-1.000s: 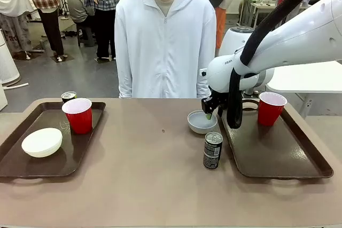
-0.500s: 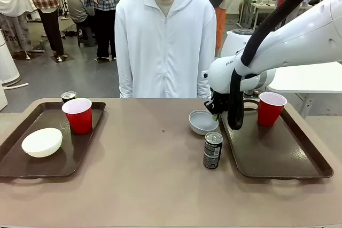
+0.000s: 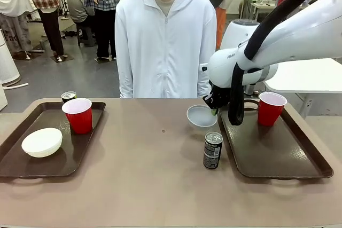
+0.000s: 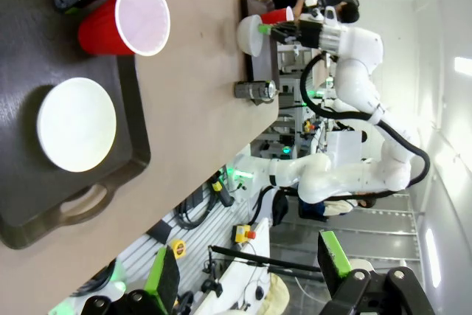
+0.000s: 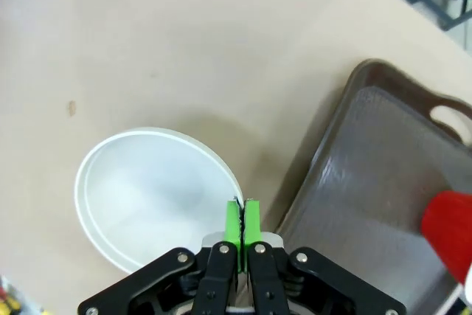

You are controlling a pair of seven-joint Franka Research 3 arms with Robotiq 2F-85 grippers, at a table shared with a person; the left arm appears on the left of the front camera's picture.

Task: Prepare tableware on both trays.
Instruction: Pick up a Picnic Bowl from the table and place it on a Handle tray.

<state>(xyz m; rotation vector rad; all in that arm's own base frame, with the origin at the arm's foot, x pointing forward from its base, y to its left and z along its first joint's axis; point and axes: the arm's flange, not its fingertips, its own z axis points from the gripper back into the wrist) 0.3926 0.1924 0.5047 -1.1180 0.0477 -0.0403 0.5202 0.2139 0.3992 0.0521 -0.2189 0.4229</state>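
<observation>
Nearest: dark can [image 3: 212, 150], upright on the table just left of my right tray [image 3: 278, 153] — not yet loaded. 
Beyond it: pale grey bowl [image 3: 201, 116], pinched at its rim by my right gripper [image 5: 243, 215], tilted clear of the table beside the tray edge. 
Far corner: red cup [image 3: 271, 108], already on that tray. 
Step in hand — loading the bowl. 
Next: carry rightward over the rim, level, lower, release.

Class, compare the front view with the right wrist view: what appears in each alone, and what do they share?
Front view alone: the person, the left tray holding a cream-white bowl, a red cup and a can, plus a can on the table.

Right wrist view alone: a close look at the green pads pinching the rim.

Shared: the right gripper, pale grey bowl, right tray.
</observation>
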